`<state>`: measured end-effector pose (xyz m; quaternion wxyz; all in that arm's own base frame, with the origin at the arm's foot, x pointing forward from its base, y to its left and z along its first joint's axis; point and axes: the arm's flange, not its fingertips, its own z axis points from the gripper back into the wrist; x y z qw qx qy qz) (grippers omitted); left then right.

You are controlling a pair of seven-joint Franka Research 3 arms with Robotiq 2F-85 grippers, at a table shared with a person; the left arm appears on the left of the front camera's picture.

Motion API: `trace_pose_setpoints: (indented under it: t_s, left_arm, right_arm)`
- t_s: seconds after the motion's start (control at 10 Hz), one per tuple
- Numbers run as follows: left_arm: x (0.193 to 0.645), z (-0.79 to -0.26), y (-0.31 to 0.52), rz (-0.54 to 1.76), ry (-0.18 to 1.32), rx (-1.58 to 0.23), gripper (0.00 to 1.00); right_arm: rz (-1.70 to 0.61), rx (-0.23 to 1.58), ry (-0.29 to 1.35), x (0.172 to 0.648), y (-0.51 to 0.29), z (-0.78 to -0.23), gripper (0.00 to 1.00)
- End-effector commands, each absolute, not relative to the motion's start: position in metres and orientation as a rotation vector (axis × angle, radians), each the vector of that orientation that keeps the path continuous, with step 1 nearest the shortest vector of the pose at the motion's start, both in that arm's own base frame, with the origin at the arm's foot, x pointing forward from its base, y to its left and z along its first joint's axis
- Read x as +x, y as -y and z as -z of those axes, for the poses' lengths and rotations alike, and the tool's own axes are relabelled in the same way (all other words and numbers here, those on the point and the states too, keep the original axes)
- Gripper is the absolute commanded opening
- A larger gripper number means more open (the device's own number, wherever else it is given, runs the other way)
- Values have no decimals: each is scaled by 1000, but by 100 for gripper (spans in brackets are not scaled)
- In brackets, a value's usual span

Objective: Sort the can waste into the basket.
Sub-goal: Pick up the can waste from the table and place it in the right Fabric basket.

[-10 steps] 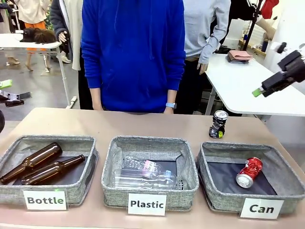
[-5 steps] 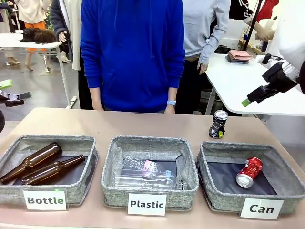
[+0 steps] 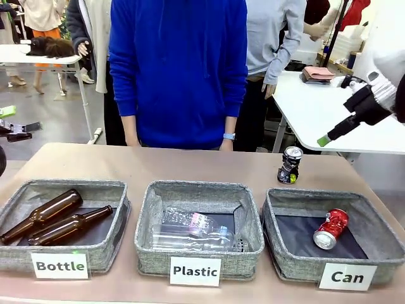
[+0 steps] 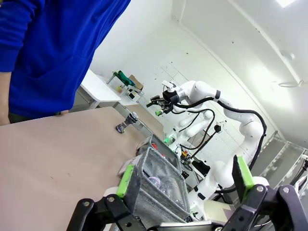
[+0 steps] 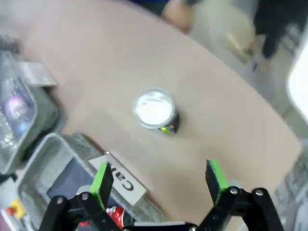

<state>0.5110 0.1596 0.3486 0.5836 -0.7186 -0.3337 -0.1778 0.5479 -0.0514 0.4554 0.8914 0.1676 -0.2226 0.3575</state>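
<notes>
A black can [image 3: 290,165] stands upright on the table just beyond the Can basket [image 3: 297,266], where a red can [image 3: 331,228] already lies on its side. The right gripper [image 3: 324,140], jaws apart and empty, hangs above and to the right of the black can; its wrist view looks down on the silver top. The left gripper [image 4: 185,179], also open, waits well away at the far left. Since a second ago, the right gripper has dropped lower and nearer the can.
</notes>
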Motion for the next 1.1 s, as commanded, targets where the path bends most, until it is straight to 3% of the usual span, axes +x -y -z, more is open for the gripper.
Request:
trace_pose_setpoints:
  t_s: [0.0, 0.4, 0.6, 1.0]
  left_arm:
    - [510, -354, -160, 408, 771, -1671, 100]
    - [510, -354, -160, 408, 771, -1671, 100]
    - [510, -354, -160, 408, 771, -1671, 100]
    - [510, -354, -160, 408, 771, -1671, 100]
  right_arm:
    - [-974, 454, 528, 555, 79, -439, 100]
    - [-1251, 559, 809, 557, 90, -386, 100]
    - [-1332, 699, 920, 570, 111, -345, 100]
    - [-1179, 743, 964, 586, 137, -306, 100]
